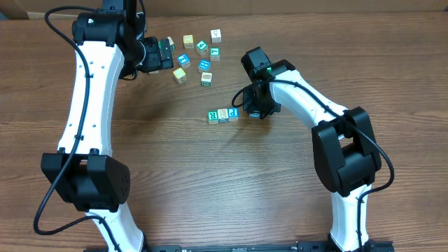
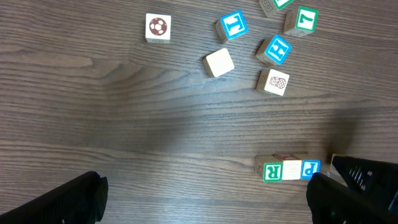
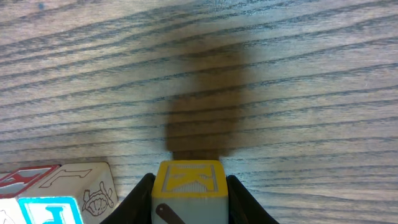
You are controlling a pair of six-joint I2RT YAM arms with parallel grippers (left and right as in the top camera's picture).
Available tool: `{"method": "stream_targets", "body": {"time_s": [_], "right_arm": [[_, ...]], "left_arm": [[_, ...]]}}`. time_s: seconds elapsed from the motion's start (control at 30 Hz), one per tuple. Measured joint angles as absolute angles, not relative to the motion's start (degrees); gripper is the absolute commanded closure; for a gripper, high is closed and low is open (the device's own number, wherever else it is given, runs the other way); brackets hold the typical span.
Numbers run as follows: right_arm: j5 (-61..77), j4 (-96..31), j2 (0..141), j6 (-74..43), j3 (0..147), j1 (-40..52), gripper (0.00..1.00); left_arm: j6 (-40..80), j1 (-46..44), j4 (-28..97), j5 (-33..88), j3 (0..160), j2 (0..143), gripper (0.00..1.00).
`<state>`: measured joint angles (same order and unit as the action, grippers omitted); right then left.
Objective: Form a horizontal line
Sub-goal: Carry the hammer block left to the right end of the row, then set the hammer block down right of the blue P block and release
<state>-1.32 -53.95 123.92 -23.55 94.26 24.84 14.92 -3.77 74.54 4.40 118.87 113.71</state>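
Three-block row (image 1: 222,114), long axis left-to-right; right fingers (image 3: 140,198) tight on yellow K block (image 3: 188,180); left fingers (image 2: 62,202) wide, empty.

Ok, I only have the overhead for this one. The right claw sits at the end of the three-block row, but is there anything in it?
Observer: Yes. The right wrist view shows the right claw shut on a yellow K block, with a finger against each side of it.
Operator: And the left claw, up by the loose blocks? From above I can't see how it stands.
Observer: In the left wrist view the left claw is open. Its fingers are wide apart at the bottom corners and they hold nothing.
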Motion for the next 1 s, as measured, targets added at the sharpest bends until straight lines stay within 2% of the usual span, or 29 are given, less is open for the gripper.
{"method": "stream_targets", "body": {"time_s": [0.3,0.57,0.63,1.0], "right_arm": [[-1.3,-54.0,123.9,-23.8,94.2,24.9,0.67],[-1.6,-51.2,123.9,-23.8,94.1,24.8,0.47],[-3.1,-48.7,123.9,-23.9,94.1,24.9,0.45],[-11.4,-45.3,123.9,-24.0,94.1,24.4,0.47]], "left_arm": [[14.9,-3.8,74.5,4.4,118.9,113.7,0.00],[14.9,-3.8,74.5,4.4,118.9,113.7,0.00],[14.9,-3.8,74.5,4.4,118.9,113.7,0.00],[14.9,-3.8,74.5,4.4,118.9,113.7,0.00]]}}
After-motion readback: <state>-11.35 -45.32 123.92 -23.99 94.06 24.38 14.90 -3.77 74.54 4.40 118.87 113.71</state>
